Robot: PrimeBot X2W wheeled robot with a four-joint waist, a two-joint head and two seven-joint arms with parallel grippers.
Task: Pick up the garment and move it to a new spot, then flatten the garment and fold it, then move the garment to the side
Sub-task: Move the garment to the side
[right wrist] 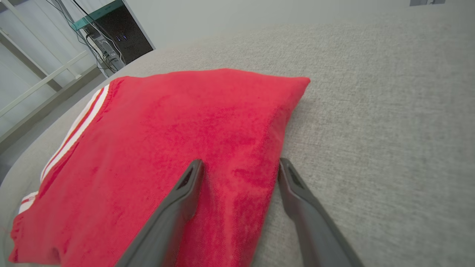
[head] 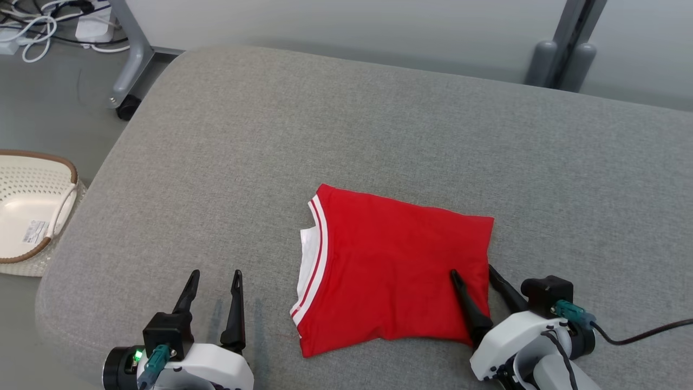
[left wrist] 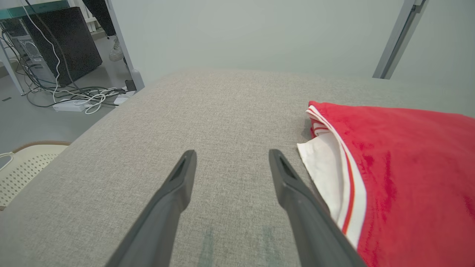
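The garment (head: 390, 265) lies folded into a red rectangle on the grey cushion (head: 379, 135), its white sleeve and red-white striped trim on its left side. My right gripper (head: 472, 270) is open and straddles the garment's right edge: one finger rests on the red cloth, the other on the cushion beside it. The right wrist view shows the red fold (right wrist: 167, 148) running between these open fingers (right wrist: 237, 163). To the garment's left, my left gripper (head: 215, 273) is open over bare cushion, nothing between its fingers. In the left wrist view the garment (left wrist: 400, 174) lies just right of my gripper (left wrist: 230, 152).
A cream perforated basket (head: 32, 211) sits on the floor to the left of the cushion. Cables and a power strip (head: 43, 27) lie on the floor at the back left, beside a wheeled grey frame leg (head: 130, 70). A grey post (head: 563, 54) stands behind.
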